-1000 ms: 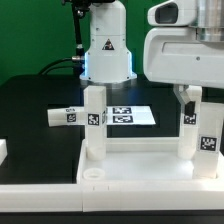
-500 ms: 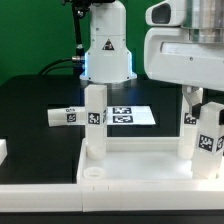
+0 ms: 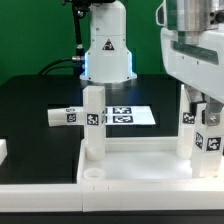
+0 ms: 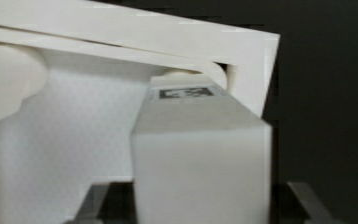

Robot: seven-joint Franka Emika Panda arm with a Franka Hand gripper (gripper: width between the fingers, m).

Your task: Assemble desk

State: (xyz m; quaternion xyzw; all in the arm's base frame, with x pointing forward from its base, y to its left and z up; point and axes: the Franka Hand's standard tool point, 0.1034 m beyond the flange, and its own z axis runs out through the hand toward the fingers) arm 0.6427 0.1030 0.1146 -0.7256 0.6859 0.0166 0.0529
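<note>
Step in hand, as judged: fitting of the third of four legs into the desk top.

Located in the foreground of the exterior view: large white plastic rimmed rectangular desk top [image 3: 140, 165], flat on the black table [image 3: 30, 110]. Upright in its far corner on the exterior view's left: blocky white plastic first leg [image 3: 93, 125], bearing black-and-white square tags. Upright at the far corner on the exterior view's right: matching white tagged second leg [image 3: 195, 150]. Upright at the near corner on the same side: third leg, directly under the arm's two-finger gripper [image 3: 200, 108].

Pincer state: clamped on the upper part of the third leg. Confirmed in the wrist view, with dark fingers [image 4: 108, 208] set against its opposite sides. Depth of the foot in its socket: hidden by the rim, cannot tell.

Outstanding:
- Fourth leg [image 3: 62, 116], white and tagged, lying on its side on the table beyond the far rim, just beside the marker board [image 3: 135, 113].
- Round socket [image 3: 92, 172] at the near corner on the exterior view's left, unfilled.
- White block [image 3: 3, 150] cut off by the frame edge, not a leg.

Next move, as judged: release the held leg. Then rise straight up clear of all three upright legs, and fetch the lying leg. Risk noted: any tilt while releasing liable to jam the foot or shift the top.
</note>
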